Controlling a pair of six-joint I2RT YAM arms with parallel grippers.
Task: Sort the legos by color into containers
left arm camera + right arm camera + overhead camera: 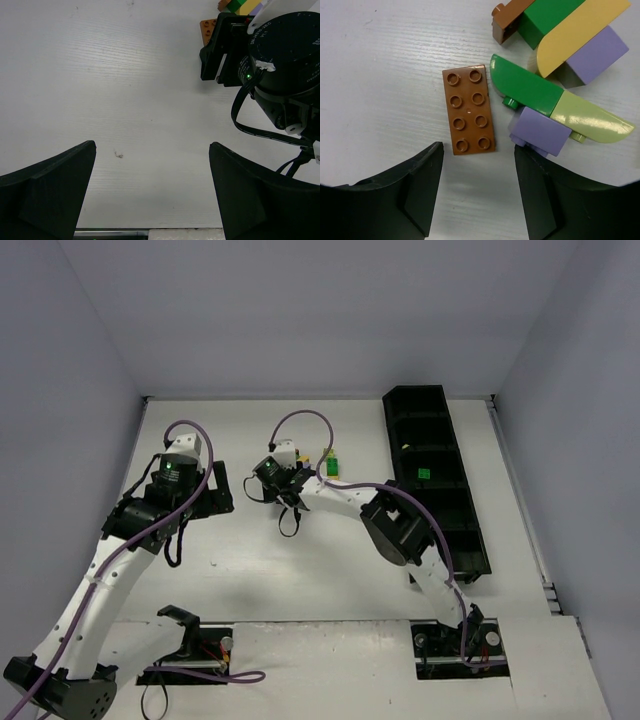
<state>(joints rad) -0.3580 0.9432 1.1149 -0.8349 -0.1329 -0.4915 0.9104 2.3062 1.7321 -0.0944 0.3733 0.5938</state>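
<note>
In the right wrist view a brown flat lego point(470, 110) lies studs up on the white table, just ahead of my right gripper point(477, 155), which is open with nothing between its fingers. To its right lies a cluster: a green curved piece point(525, 90), a lime one point(587, 120), a lilac brick point(541, 132), and yellow point(582, 30) and lilac point(597, 55) pieces. From above, the right gripper point(295, 482) sits beside the lego pile point(329, 466). The black containers point(466, 502) stand to the right, with a green lego point(424, 474) in one compartment. My left gripper point(152, 150) hangs open over bare table.
The left wrist view shows the right arm's wrist point(280, 60) and cable close at the upper right, with the brown lego point(207, 27) beyond it. Grey walls close in the table on three sides. The left gripper point(220, 490) is left of the right one.
</note>
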